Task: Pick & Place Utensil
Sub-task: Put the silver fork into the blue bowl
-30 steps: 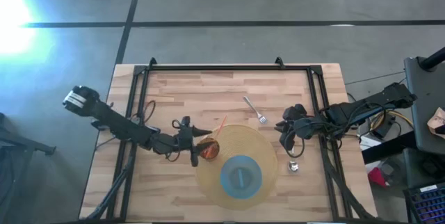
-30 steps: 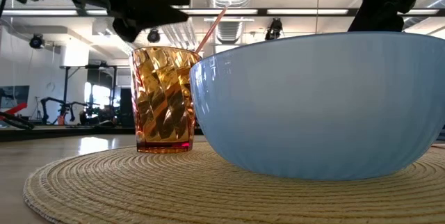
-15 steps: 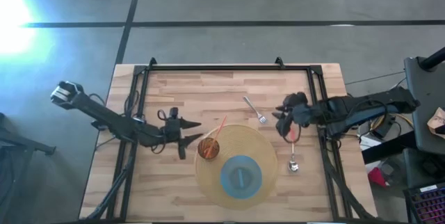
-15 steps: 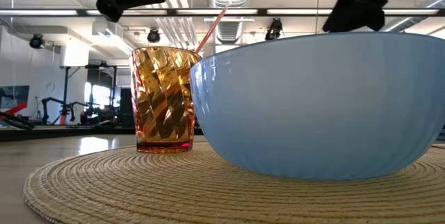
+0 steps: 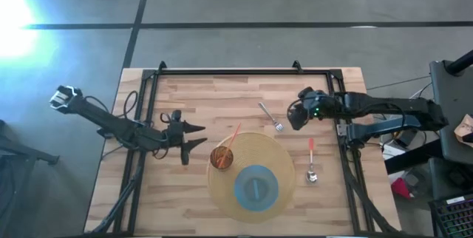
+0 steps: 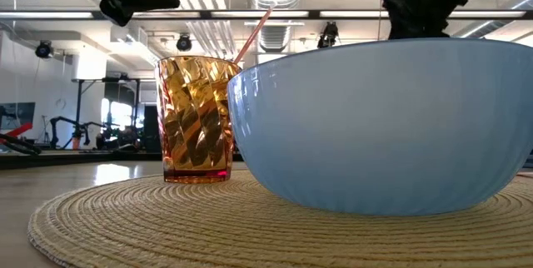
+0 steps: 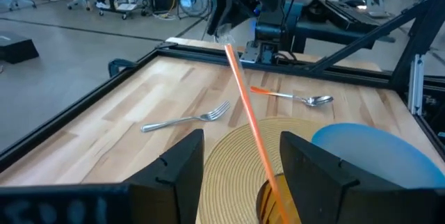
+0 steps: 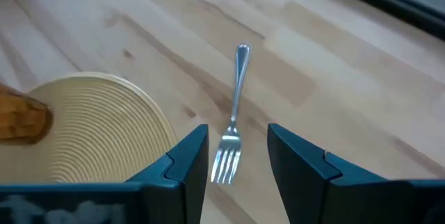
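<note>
A silver fork (image 5: 271,117) lies flat on the wood, off the far edge of the woven placemat (image 5: 277,157). An orange-handled spoon (image 5: 311,162) lies flat to the right of the mat. An amber cup (image 5: 222,157) with an orange straw (image 7: 247,106) and a blue bowl (image 5: 256,187) stand on the mat. My left gripper (image 5: 198,136) hangs open to the left of the cup, pointing at it. My right gripper (image 5: 293,116) is open above the table just right of the fork (image 8: 233,113), whose tines show between its fingers.
A black metal frame (image 5: 229,71) runs along the table's far edge and down both sides. Bare wood lies between the fork and the far frame and left of the mat. In the low view the bowl (image 6: 383,126) and cup (image 6: 196,118) fill the foreground.
My left gripper has drawn back from the cup toward the table's left edge, staying open. My right gripper has moved away from the spoon toward the far edge and turned toward the fork. The spoon has stayed on the table right of the mat.
</note>
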`<state>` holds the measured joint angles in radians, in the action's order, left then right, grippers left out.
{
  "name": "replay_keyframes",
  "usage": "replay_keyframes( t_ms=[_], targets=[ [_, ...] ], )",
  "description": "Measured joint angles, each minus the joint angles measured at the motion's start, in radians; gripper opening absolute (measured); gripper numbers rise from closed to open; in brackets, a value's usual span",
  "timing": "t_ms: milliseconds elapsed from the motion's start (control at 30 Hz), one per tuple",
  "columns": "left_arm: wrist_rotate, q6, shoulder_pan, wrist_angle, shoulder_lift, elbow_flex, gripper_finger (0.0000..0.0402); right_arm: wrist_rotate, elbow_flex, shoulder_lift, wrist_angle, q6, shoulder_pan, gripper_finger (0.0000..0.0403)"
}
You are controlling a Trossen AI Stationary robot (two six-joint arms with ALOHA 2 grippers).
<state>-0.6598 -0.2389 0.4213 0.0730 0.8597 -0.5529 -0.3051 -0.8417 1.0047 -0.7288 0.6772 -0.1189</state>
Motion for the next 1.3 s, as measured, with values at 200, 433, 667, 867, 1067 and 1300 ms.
replay_keyframes(
  t_ms=[200,433,667,867,1067,1300],
  targets=[
    [0.000,-0.012,0.000,-0.057,-0.024,0.000,0.0181,0.000,-0.008,0.123,0.007,-0.015,-0.011,0.0144],
    [-0.001,-0.042,0.000,-0.114,-0.034,-0.004,0.0181,0.000,-0.070,0.275,0.004,-0.065,-0.063,0.0144],
    [-0.031,-0.117,0.000,-0.319,-0.040,-0.086,0.0181,0.072,-0.160,0.404,0.002,-0.128,-0.101,0.0144],
    [-0.044,-0.137,0.000,-0.406,-0.040,-0.137,0.0181,0.079,-0.193,0.489,-0.001,-0.140,-0.108,0.0144],
    [-0.045,-0.157,0.000,-0.415,-0.040,-0.140,0.0181,0.079,-0.216,0.567,0.002,-0.142,-0.109,0.0144],
    [-0.045,-0.186,0.000,-0.429,-0.039,-0.130,0.0181,0.079,-0.231,0.658,0.004,-0.161,-0.112,0.0144]
  ],
)
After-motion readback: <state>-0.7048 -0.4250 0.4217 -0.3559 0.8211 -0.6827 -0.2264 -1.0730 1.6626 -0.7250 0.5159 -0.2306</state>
